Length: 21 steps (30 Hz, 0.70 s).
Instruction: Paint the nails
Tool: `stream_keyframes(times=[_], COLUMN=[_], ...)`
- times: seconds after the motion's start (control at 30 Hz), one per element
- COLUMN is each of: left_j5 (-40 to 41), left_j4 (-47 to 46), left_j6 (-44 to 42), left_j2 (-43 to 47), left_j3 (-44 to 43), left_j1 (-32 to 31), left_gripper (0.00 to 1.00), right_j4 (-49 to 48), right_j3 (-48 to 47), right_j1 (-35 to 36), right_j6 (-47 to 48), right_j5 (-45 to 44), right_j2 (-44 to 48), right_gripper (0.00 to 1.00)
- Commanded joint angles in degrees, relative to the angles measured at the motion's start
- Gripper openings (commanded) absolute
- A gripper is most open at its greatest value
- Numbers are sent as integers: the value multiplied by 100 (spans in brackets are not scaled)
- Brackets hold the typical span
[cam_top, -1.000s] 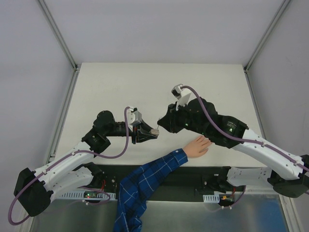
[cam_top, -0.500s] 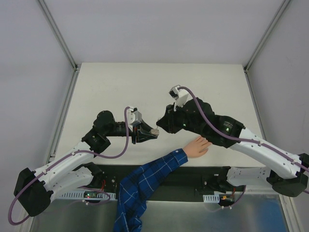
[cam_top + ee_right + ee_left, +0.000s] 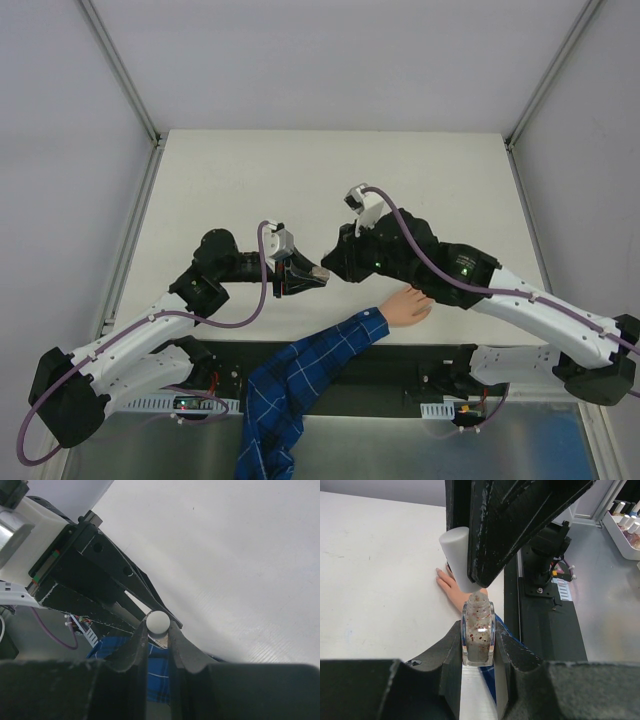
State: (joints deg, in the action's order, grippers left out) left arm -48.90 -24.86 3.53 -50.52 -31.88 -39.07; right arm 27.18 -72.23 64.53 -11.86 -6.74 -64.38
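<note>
My left gripper (image 3: 310, 273) (image 3: 478, 632) is shut on a clear nail polish bottle (image 3: 478, 635) flecked with red glitter, its threaded neck pointing away. My right gripper (image 3: 333, 262) (image 3: 158, 626) is shut on the white cylindrical cap (image 3: 159, 621), which meets the bottle's neck at a tilt in the left wrist view (image 3: 459, 555). Any brush is hidden. The pale hand (image 3: 408, 305) lies flat on the table near its front edge, with a blue plaid sleeve (image 3: 320, 370), below and right of both grippers. It also shows in the left wrist view (image 3: 451, 582). The nails are not discernible.
The white table (image 3: 250, 180) extends behind both arms. A black strip (image 3: 440, 355) with electronics runs along the front edge. A white tray of small bottles (image 3: 627, 522) stands off the table in the left wrist view. Metal frame posts (image 3: 120, 70) rise at the back corners.
My right arm has moved left with the cap, closing the gap to the bottle in my left gripper. The left arm and the hand have stayed still.
</note>
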Motion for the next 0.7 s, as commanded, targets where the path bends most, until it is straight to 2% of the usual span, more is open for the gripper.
stream_keyframes(times=[0.0,0.23,0.37,0.53,0.67], left_j5=[30,135,267,461,373], left_j4=[-344,-344,-353,-370,-405], left_j6=[-116,-81,-116,-160,-151], left_j2=[113,139,209,315,306], left_j3=[-20,-20,15,68,77], left_j1=[-39,-39,-39,-39,-39], left_gripper=[0,0,0,0,0], right_j4=[-231,-239,-397,-916,-916], right_j3=[59,156,401,1069,1150], right_j1=[103,349,604,1157,1176], right_j6=[-80,17,-27,-448,-686], right_j5=[-117,-354,-801,-1626,-1646], right_j2=[48,-13,-22,31,-30], right_gripper=[1,0,0,0,0])
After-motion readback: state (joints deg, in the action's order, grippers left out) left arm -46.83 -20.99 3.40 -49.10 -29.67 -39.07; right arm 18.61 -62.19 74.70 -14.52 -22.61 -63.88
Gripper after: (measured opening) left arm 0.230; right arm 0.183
